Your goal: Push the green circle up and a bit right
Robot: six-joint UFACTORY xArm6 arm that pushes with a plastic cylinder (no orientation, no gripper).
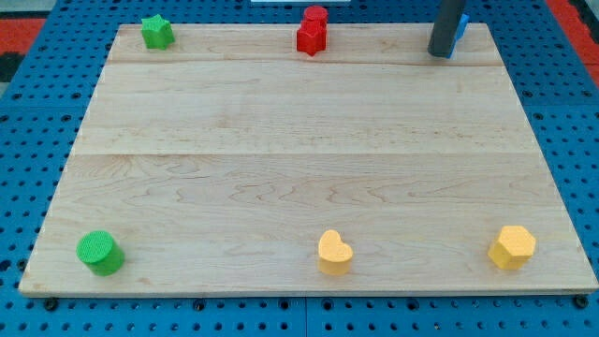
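**Green circle waits far from my tip, at the opposite corner**

The green circle (99, 253) sits at the board's corner toward the view's bottom left, diagonally across the whole wooden board (309, 159) from my tip (438, 54), which rests near the view's top right edge. The circle looks like a short, stiff cylinder, probably light, and likely to slide readily on the smooth wood. Its round wall gives no flat face, so I judge an off-centre push would let it roll aside; contact should fall on its lower side, a little toward the view's left, so the shove carries it up and slightly right.

My tip grasps nothing: it is a bare rod, touching no block, though a blue block (460, 30) stands just behind it, partly hidden.

Along the top edge, to the left of my tip, stand a red block (313, 30) and, further off, a green star (157, 32). Well below my tip sit a yellow hexagon (512, 246) and, to its left, a yellow heart (334, 252).
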